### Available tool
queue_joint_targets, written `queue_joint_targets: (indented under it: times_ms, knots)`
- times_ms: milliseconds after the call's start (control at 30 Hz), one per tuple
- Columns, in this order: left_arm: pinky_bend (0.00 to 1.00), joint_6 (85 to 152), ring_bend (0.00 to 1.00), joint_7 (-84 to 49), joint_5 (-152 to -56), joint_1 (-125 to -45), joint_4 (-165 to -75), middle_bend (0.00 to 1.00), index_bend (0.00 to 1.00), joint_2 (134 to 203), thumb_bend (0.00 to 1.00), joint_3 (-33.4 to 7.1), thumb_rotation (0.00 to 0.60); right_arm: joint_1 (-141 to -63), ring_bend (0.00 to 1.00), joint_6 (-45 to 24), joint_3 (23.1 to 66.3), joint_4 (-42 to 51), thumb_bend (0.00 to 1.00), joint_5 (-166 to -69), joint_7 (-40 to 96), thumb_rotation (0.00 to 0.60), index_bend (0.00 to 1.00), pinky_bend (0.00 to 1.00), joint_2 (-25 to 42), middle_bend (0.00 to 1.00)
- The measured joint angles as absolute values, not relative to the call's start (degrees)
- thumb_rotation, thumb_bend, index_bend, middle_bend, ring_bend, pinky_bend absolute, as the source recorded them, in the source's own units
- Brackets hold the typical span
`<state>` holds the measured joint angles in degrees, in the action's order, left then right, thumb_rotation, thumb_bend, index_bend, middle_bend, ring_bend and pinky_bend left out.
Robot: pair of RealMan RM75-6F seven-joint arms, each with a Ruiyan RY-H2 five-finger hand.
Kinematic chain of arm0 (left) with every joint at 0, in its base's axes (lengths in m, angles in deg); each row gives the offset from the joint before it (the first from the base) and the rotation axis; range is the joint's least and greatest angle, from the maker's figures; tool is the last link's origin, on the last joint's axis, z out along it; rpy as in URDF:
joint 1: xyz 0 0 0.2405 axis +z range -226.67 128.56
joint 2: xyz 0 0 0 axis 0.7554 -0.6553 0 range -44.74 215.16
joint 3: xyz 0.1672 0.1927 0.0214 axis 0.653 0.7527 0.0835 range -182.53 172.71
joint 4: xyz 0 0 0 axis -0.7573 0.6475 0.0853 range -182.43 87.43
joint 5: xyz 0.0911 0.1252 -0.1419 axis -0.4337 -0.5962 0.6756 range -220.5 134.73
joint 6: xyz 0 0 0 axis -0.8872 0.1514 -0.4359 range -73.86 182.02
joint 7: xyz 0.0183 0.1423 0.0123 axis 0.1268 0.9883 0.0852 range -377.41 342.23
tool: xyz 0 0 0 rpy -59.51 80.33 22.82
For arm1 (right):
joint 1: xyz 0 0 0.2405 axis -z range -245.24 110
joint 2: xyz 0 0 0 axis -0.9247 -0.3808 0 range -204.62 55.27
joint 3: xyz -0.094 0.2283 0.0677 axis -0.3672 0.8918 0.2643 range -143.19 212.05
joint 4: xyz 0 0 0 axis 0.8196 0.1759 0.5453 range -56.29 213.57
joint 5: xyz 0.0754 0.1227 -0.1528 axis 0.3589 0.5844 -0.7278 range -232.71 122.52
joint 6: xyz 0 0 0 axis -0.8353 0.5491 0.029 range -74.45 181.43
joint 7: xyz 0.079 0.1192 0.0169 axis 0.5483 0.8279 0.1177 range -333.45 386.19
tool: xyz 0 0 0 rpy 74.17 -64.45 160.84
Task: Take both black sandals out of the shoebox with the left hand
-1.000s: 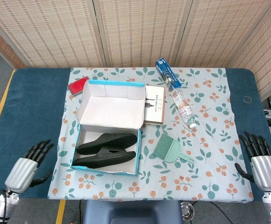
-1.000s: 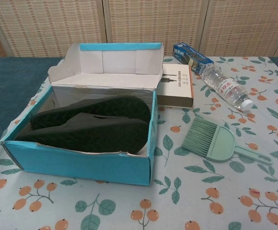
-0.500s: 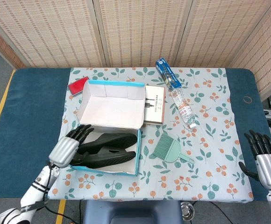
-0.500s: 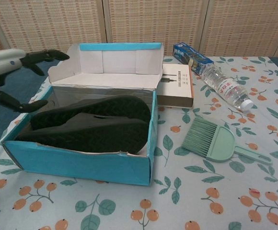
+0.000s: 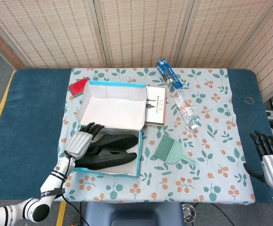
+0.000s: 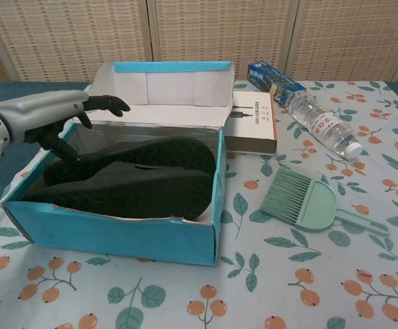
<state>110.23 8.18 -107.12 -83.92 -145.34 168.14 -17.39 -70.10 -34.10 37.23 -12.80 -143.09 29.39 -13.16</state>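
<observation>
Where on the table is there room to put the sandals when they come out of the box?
There's bare flowery cloth right of the green brush, and a narrower strip in front of the shoebox. Bare blue table lies left of the box. It's crowded behind it: book, bottle, blue carton, red thing.

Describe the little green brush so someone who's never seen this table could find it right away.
Start at the open blue shoebox on the floral tablecloth and look just to its right. The green brush lies flat there, below the clear water bottle. It is the only mint-green thing on the table, with fanned bristles and a thin handle pointing away from the box.
</observation>
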Motion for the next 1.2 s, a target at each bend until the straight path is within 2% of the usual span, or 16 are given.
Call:
queue_joint_targets:
  times_ms: [200, 367, 467, 600, 700, 833, 900, 1033, 1200]
  knots:
    - [0.26, 107.65, 0.12, 10.78, -101.95, -85.87, -146.73, 0.17, 0.16, 166.70, 0.40, -16.14, 0.600, -69.75, 0.00, -34.59, 36.66, -12.94, 0.19, -144.36, 29.84, 0.600, 0.00, 0.00, -13.46, 0.00]
    - [0.28, 106.66, 0.15, 12.41, -97.29, -87.52, -147.25, 0.21, 0.20, 165.67, 0.39, -15.63, 0.600, -69.91, 0.00, -34.14, 36.56, -13.01, 0.19, -144.46, 29.60, 0.600, 0.00, 0.00, -13.41, 0.00]
    - [0.30, 106.22, 0.17, 13.42, -93.95, -88.63, -147.06, 0.27, 0.27, 165.29, 0.39, -15.39, 0.600, -69.96, 0.00, -33.97, 36.65, -13.08, 0.19, -144.18, 29.46, 0.600, 0.00, 0.00, -13.38, 0.00]
    - [0.30, 105.21, 0.25, 14.28, -89.77, -90.18, -146.90, 0.43, 0.40, 164.70, 0.41, -14.76, 0.600, -69.99, 0.00, -33.65, 36.82, -13.21, 0.19, -143.57, 29.22, 0.600, 0.00, 0.00, -13.36, 0.00]
    - [0.30, 104.32, 0.30, 14.33, -88.09, -91.57, -147.03, 0.53, 0.54, 164.21, 0.51, -14.03, 0.600, -70.01, 0.00, -33.44, 36.85, -13.37, 0.19, -143.38, 28.89, 0.600, 0.00, 0.00, -13.34, 0.00]
    - [0.31, 106.17, 0.40, 13.68, -90.13, -91.58, -147.09, 0.67, 0.73, 164.69, 0.68, -13.71, 0.600, -69.99, 0.00, -33.36, 36.89, -13.61, 0.19, -143.22, 28.69, 0.600, 0.00, 0.00, -13.36, 0.00]
    - [0.33, 108.05, 0.43, 13.13, -92.19, -91.21, -146.95, 0.72, 0.77, 165.31, 0.74, -13.65, 0.600, -69.99, 0.00, -33.29, 36.87, -13.66, 0.19, -143.19, 28.61, 0.600, 0.00, 0.00, -13.36, 0.00]
    - [0.35, 113.14, 0.47, 10.68, -99.52, -89.82, -146.15, 0.76, 0.81, 167.08, 0.76, -13.38, 0.600, -70.06, 0.00, -32.89, 36.74, -13.83, 0.19, -143.16, 28.43, 0.600, 0.00, 0.00, -13.42, 0.00]
    - [0.35, 120.03, 0.47, 8.56, -110.63, -87.91, -144.11, 0.76, 0.81, 168.82, 0.76, -12.16, 0.600, -70.10, 0.00, -32.71, 36.64, -14.05, 0.19, -143.22, 28.43, 0.600, 0.00, 0.00, -13.56, 0.00]
